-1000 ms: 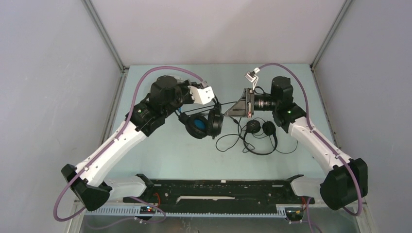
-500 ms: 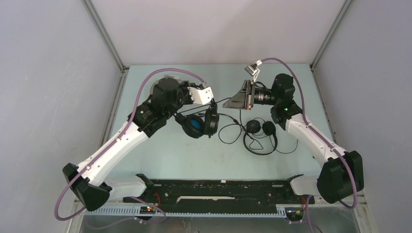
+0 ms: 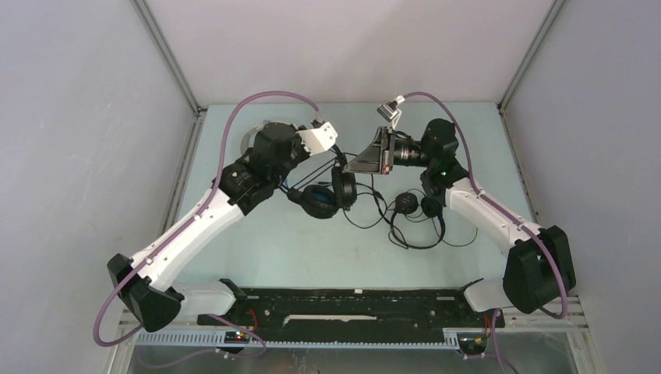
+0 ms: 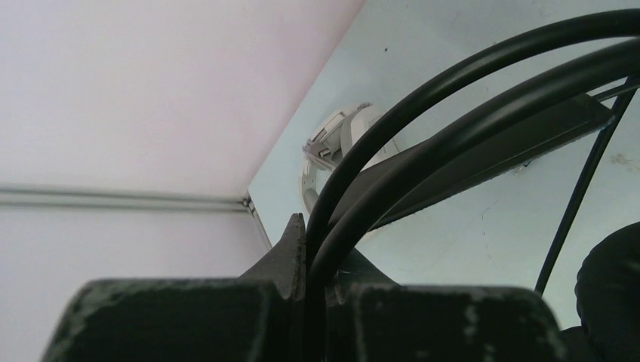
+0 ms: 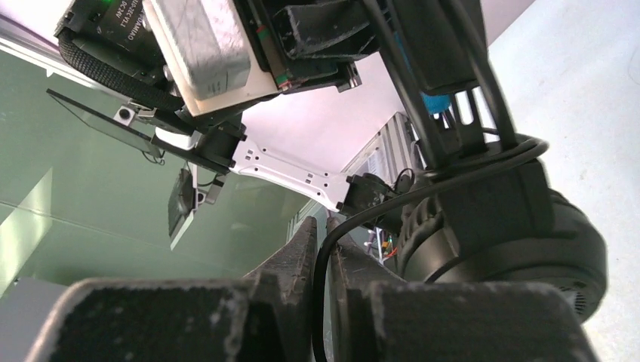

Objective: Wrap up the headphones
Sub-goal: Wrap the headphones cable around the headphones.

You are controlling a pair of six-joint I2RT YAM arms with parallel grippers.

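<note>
Blue-lined headphones point(image 3: 321, 200) beside slim black set point(image 3: 405, 204)

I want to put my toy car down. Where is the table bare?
Bare: the near strip between the black rail and the slim black headphones, and the far right corner. Crowded: the middle, around the blue-lined headphones.

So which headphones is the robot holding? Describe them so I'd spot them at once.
Look at the pale green table, near its middle. There, clamped by its headband in the left gripper, is a bulky black pair. Blue lining inside an earcup sets it apart from the slim all-black pair lying flat to its right.
</note>
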